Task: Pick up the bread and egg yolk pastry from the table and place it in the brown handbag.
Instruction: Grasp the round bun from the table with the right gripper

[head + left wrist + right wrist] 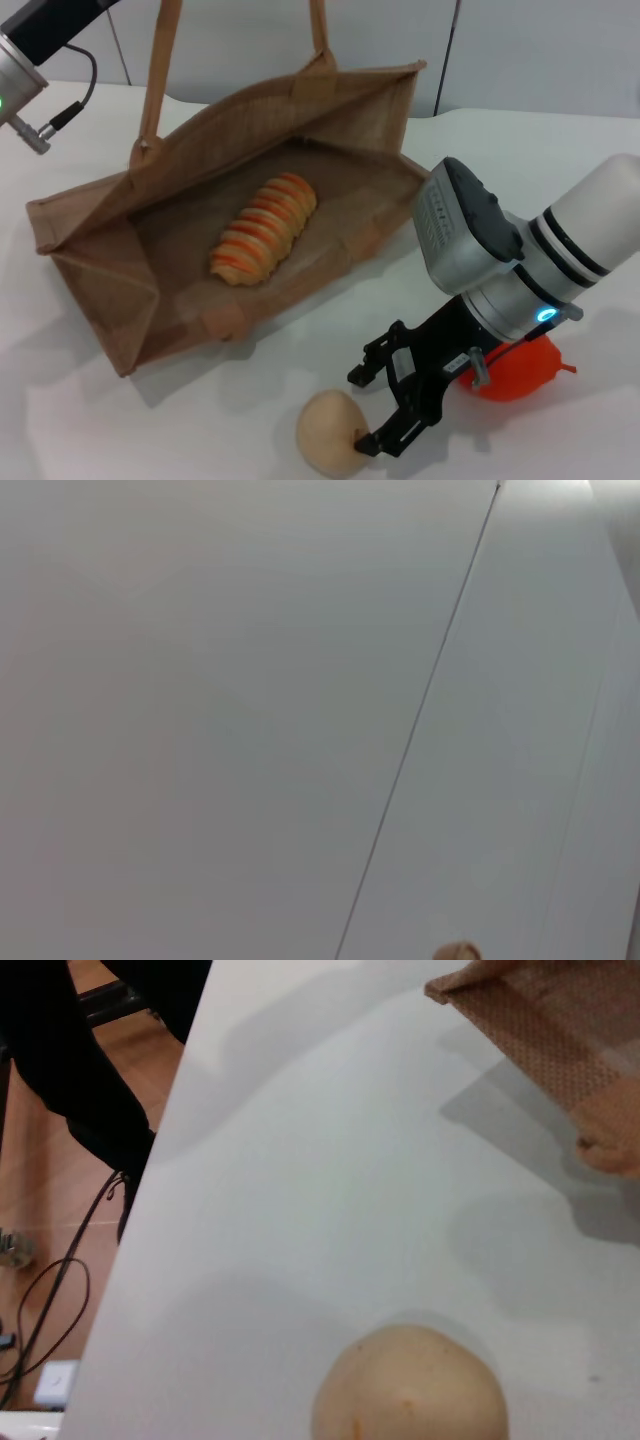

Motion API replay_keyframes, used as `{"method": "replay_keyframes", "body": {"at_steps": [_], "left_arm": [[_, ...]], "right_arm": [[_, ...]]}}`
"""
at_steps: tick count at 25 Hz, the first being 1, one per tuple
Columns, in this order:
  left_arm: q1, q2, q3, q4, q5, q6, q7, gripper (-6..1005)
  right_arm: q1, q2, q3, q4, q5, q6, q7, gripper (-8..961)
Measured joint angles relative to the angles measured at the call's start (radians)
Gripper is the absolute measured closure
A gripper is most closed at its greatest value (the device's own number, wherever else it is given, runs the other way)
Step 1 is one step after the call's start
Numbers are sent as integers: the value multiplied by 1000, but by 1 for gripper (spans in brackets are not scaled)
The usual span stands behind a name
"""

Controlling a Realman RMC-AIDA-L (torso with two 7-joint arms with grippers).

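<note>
Ridged bread (264, 243) lies in woven brown handbag (95, 268).

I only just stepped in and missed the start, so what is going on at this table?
The robot is packing food into the brown handbag, which lies open on the table. The bread already rests inside it. The right gripper is open and low beside the egg yolk pastry, which sits on the table, not yet gripped. A red fruit lies behind that arm. The left arm is raised at the far left, near the bag's handle.
</note>
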Motion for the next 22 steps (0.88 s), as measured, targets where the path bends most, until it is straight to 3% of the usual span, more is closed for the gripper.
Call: {"method": "replay_keyframes", "body": {"at_steps": [5, 22], "left_arm": [[-3, 0, 0, 0, 0, 0, 0, 903], [-24, 0, 0, -3, 0, 1, 0, 903]], "right_arm": [[32, 3, 3, 42, -16, 4, -1, 73], [41, 9, 11, 50, -28, 12, 23, 83]]}}
